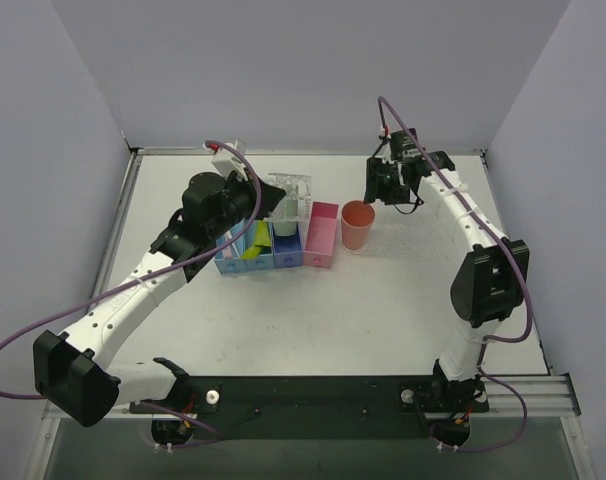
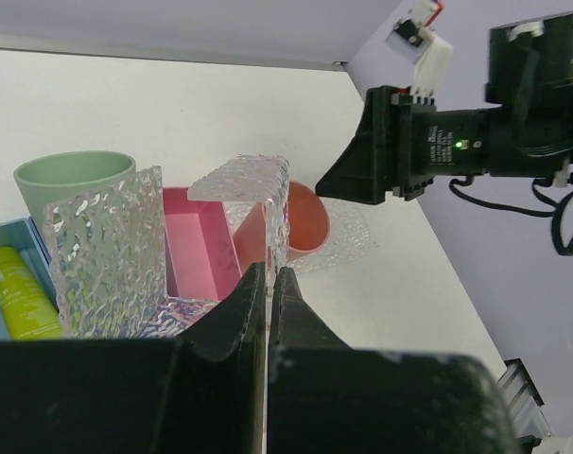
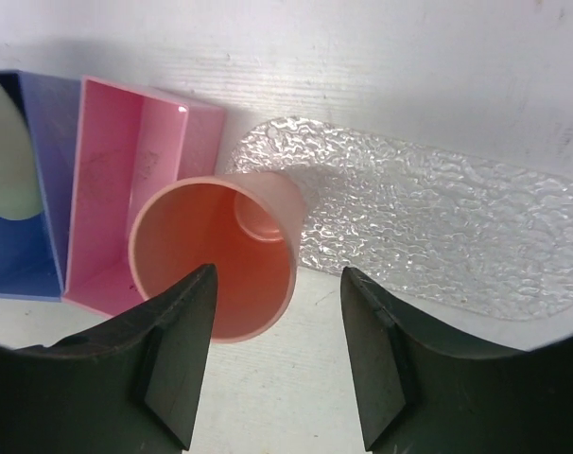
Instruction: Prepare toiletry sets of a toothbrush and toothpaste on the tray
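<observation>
The clear bumpy tray (image 3: 438, 227) lies flat on the table, with a salmon cup (image 3: 220, 265) standing at its left end. My right gripper (image 3: 279, 284) hovers open just above the cup, touching nothing. A lime-yellow toothpaste tube (image 2: 20, 293) lies in a blue bin (image 2: 3, 236). My left gripper (image 2: 268, 279) is shut on the thin wall of a clear bumpy box (image 2: 107, 246), held over the bins (image 1: 258, 252). The toothbrush lies in the leftmost blue bin.
A green cup (image 2: 74, 180) stands behind the clear box. An empty pink box (image 3: 126, 189) sits between the blue bins and the salmon cup (image 1: 358, 225). The right arm (image 1: 473, 250) runs along the table's right side.
</observation>
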